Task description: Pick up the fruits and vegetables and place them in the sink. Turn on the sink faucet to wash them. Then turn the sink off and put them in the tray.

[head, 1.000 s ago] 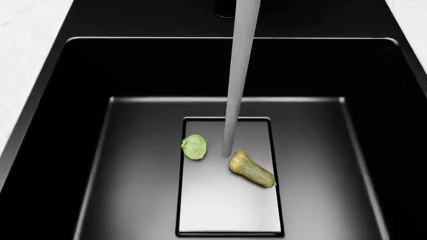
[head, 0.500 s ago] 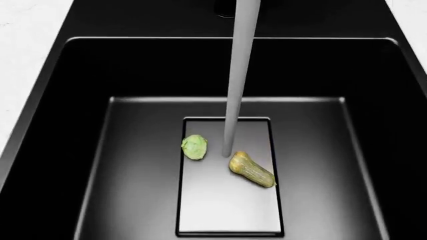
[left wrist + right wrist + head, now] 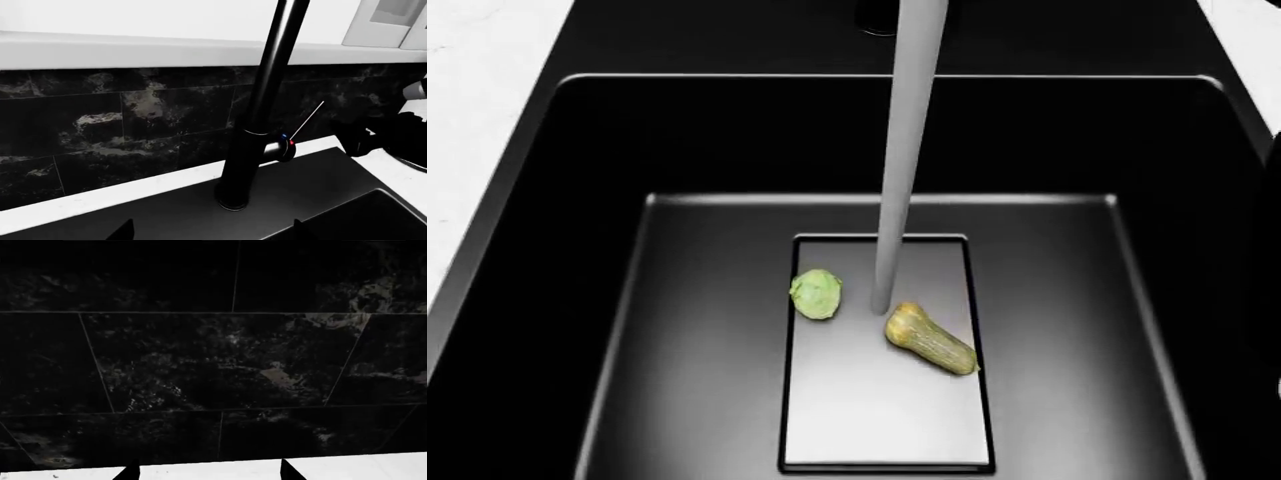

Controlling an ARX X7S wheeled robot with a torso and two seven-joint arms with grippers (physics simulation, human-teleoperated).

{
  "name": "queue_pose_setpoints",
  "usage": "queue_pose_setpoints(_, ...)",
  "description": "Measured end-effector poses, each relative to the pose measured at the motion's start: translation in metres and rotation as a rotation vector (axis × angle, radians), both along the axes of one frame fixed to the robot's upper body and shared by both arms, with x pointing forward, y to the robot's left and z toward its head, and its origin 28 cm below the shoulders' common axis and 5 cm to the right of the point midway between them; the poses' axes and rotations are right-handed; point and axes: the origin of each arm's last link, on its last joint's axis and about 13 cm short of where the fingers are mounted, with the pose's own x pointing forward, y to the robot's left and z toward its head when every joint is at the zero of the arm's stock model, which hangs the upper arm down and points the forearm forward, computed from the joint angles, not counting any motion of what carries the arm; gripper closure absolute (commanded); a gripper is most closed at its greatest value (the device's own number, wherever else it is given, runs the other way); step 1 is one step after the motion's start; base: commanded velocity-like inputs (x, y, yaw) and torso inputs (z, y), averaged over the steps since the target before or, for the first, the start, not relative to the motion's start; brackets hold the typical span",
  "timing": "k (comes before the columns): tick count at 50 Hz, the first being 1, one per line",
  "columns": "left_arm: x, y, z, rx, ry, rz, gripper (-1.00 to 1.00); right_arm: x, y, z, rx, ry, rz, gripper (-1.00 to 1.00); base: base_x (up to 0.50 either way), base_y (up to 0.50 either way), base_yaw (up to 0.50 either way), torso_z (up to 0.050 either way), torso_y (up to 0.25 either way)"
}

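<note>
Produce: the cabbage (image 3: 815, 294) and the squash (image 3: 930, 339) both lie on the drain plate (image 3: 881, 420) in the floor of the sink (image 3: 601, 150), near each other but apart, one on each side of the water stream.
Water: a pale stream (image 3: 901, 150) falls from above onto the drain plate, so the faucet looks turned on and the wash is under way.
Faucet: the black faucet (image 3: 257, 125) stands on the surface behind the basin; its silver lever (image 3: 283, 148) with red and blue marks sticks out to the side, untouched.
Left tool (image 3: 210, 231): only two dark tips show at the frame edge, set apart, holding nothing, facing the faucet.
Right tool (image 3: 209, 471): two tips apart, empty, facing the dark tiled wall (image 3: 220, 365).
Done: produce in the sink, water running.
Left: shut the lever, then lift both items to the tray, which no view shows.
</note>
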Motion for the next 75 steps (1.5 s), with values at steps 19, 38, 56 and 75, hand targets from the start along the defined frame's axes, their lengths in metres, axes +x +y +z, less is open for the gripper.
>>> queue_pose_setpoints(19, 0.003, 0.001, -0.001, -0.006, 0.001, 0.007, -1.0, 0.015, 0.004, -0.03, -0.034, -0.101, 0.003, -1.0, 0.0, 0.0, 0.0, 0.0, 0.0)
queue_pose_setpoints(38, 0.004, 0.002, -0.002, -0.005, 0.001, 0.016, -1.0, 0.03, 0.014, -0.041, -0.047, -0.207, 0.049, -1.0, 0.0, 0.0, 0.0, 0.0, 0.0)
queue_pose_setpoints(56, 0.006, 0.003, -0.002, -0.008, -0.001, 0.018, -1.0, 0.032, 0.034, -0.036, -0.045, -0.248, 0.195, -1.0, 0.0, 0.0, 0.0, 0.0, 0.0)
queue_pose_setpoints(75, 0.006, 0.002, -0.002, -0.01, -0.002, 0.012, -1.0, 0.015, 0.053, -0.02, -0.05, -0.295, 0.336, -1.0, 0.0, 0.0, 0.0, 0.0, 0.0)
